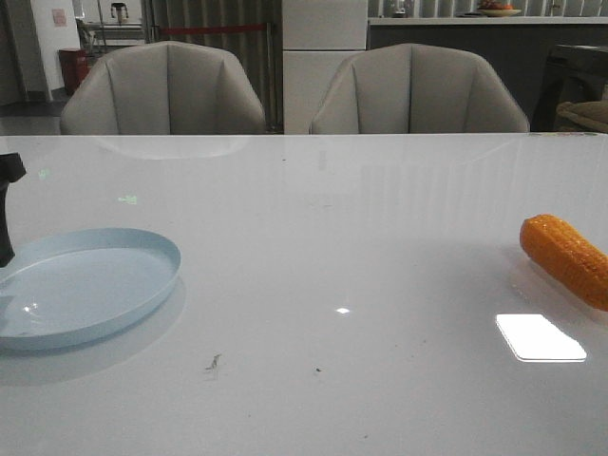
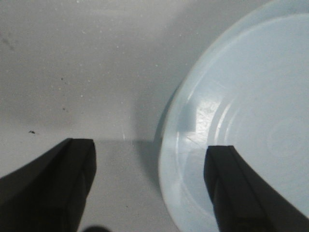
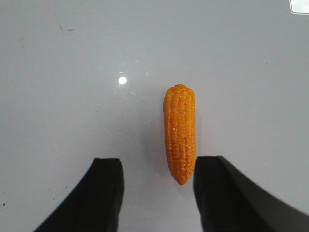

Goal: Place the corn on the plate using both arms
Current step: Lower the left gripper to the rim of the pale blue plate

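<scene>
The orange corn (image 1: pixel 568 256) lies on the white table at the right edge of the front view. In the right wrist view the corn (image 3: pixel 180 135) lies lengthwise with its tapered end between my open right gripper's (image 3: pixel 157 166) fingers, close to one finger (image 3: pixel 217 193). The pale blue plate (image 1: pixel 133 237) sits empty at the front left. My left gripper (image 2: pixel 149 150) is open and straddles the plate's rim (image 2: pixel 169 159); one finger (image 2: pixel 236 188) is over the plate, the other over the table. Part of the left arm (image 1: pixel 9 204) shows at the left edge of the front view.
Two beige chairs (image 1: pixel 163 90) (image 1: pixel 418 90) stand behind the table's far edge. A flat white rectangular object lies on the table just in front of the corn. Small dark specks (image 1: pixel 213 364) mark the table near the front.
</scene>
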Robot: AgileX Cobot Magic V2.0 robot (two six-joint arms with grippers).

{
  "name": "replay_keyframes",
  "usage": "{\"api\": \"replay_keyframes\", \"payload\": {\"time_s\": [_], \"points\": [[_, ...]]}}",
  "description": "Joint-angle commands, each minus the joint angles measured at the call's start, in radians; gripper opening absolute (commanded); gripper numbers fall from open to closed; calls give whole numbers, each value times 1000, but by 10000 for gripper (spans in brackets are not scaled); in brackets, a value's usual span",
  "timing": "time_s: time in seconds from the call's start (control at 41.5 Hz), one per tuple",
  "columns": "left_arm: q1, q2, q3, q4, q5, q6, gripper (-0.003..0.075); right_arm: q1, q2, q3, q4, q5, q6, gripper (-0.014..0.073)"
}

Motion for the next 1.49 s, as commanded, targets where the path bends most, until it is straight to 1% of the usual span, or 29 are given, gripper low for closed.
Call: {"api": "replay_keyframes", "payload": {"time_s": [0.0, 0.53, 1.421, 1.469], "points": [[-5, -49, -31, -19, 7, -9, 527, 1, -12, -40, 2, -55, -6, 449], [-5, -32, -31, -19, -32, -9, 526, 1, -12, -40, 2, -62, -6, 449], [-5, -32, -31, -32, -35, -9, 525, 1, -12, -40, 2, -55, -6, 449], [-5, -32, -31, -32, -37, -9, 512, 1, -12, -40, 2, -55, -6, 449]]}}
